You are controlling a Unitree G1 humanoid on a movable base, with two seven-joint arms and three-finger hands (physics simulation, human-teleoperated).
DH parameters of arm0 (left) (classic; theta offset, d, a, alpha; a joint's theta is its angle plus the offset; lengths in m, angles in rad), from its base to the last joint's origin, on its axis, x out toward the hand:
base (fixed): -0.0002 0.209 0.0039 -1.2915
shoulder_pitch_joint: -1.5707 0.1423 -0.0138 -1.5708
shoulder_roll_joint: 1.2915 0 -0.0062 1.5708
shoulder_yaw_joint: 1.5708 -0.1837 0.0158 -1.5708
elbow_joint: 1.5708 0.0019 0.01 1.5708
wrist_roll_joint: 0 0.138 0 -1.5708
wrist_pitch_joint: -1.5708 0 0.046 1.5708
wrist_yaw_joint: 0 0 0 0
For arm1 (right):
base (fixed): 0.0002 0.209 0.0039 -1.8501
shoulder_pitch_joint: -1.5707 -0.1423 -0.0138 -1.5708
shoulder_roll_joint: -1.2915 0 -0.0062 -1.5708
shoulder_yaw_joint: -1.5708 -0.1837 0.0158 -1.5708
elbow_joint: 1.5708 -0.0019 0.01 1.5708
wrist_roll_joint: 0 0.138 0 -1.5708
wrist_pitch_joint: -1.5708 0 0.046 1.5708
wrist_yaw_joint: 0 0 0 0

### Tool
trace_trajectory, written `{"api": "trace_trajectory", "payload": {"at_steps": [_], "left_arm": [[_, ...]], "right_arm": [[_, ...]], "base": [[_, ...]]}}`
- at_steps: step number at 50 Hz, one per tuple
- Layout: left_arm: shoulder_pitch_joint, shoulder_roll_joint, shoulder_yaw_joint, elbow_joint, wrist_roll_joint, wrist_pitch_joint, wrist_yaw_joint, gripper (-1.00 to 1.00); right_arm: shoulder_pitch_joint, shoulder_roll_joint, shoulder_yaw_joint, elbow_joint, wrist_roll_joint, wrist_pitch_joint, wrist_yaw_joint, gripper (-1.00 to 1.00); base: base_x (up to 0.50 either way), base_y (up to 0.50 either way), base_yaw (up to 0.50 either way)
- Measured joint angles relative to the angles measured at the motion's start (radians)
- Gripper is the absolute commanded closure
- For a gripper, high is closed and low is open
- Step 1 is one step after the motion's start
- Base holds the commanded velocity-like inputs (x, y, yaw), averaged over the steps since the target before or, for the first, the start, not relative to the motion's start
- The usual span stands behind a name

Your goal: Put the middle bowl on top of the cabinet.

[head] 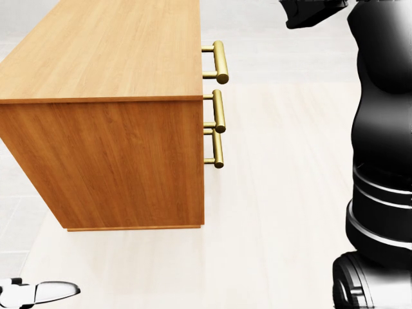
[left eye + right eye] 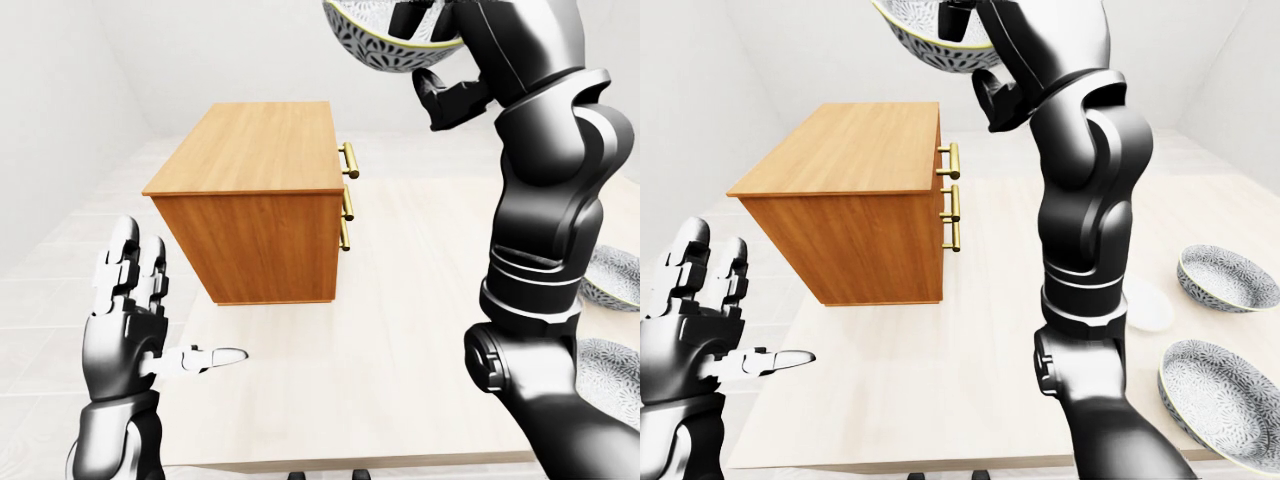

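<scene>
The right hand (image 2: pixel 462 92) grips the bowl (image 2: pixel 370 45) by its rim, high enough to clear the cabinet (image 2: pixel 250 150). The left hand (image 2: pixel 130 320) has its fingers spread and holds nothing.

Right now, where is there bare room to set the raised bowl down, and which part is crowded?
The cabinet top is wholly bare wood. The table is also free between the brass handles and the right arm, and below the cabinet toward the left hand. It is crowded at the right-eye view's lower right: two patterned bowls and a white disc.
</scene>
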Motion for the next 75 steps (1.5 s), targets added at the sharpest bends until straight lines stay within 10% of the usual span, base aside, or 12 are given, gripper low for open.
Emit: {"api": "trace_trajectory", "payload": {"at_steps": [41,75], "left_arm": [[0.024,-0.011,0.028,-0.027,-0.014,0.000,-0.023,-1.00],[0.056,-0.031,0.050,0.003,-0.037,0.000,-0.071,-1.00]], "right_arm": [[-0.449,0.108,0.038,0.876,0.596,0.000,-0.405,1.00],[-0.524,0.213,0.176,1.086,0.476,0.000,-0.378,1.00]], "base": [[0.00,0.00,0.00],[0.00,0.00,0.00]]}}
